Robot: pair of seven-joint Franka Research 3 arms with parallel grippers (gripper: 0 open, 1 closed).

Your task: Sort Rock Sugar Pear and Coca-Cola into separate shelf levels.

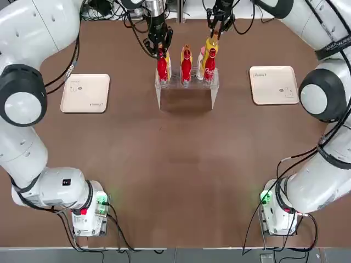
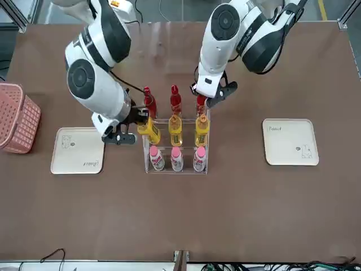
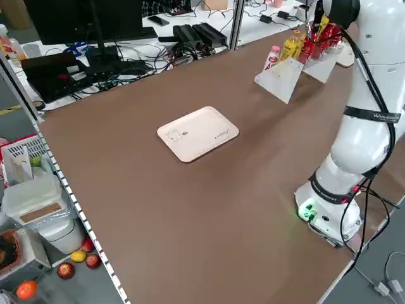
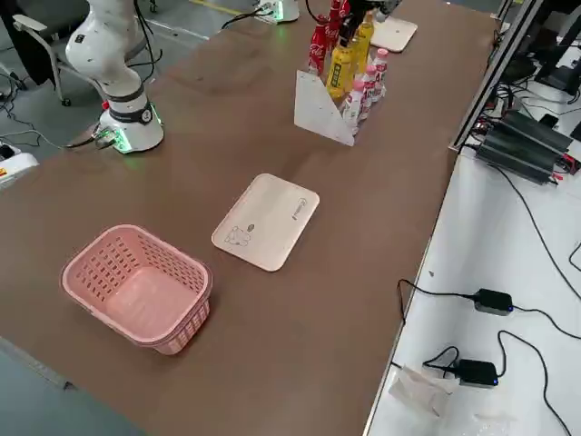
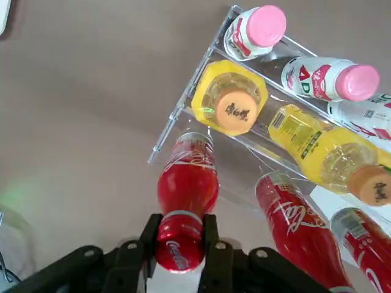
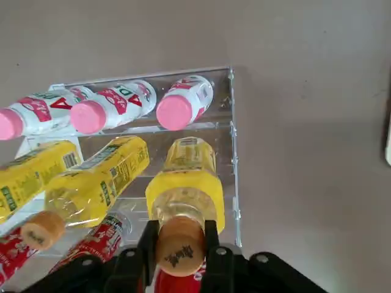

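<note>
The clear rack (image 1: 185, 97) stands at the table's far middle, with three Coca-Cola bottles on the tier nearest me, Rock Sugar Pear bottles behind them, and white pink-capped bottles (image 2: 176, 159) on the farthest, lowest tier. My left gripper (image 5: 179, 245) is shut on the cap of the leftmost Coca-Cola bottle (image 5: 186, 183), which stands in its tier. My right gripper (image 6: 179, 245) is shut on the orange cap of the rightmost Rock Sugar Pear bottle (image 6: 183, 183), which sits in the middle tier. From above, the left gripper (image 1: 157, 43) and the right gripper (image 1: 217, 24) hang over the rack's two ends.
One beige tray (image 1: 85, 93) lies left of the rack and another tray (image 1: 273, 85) right of it. A pink basket (image 2: 17, 118) sits at the table's far right edge. Bare brown tabletop lies between the rack and the arm bases.
</note>
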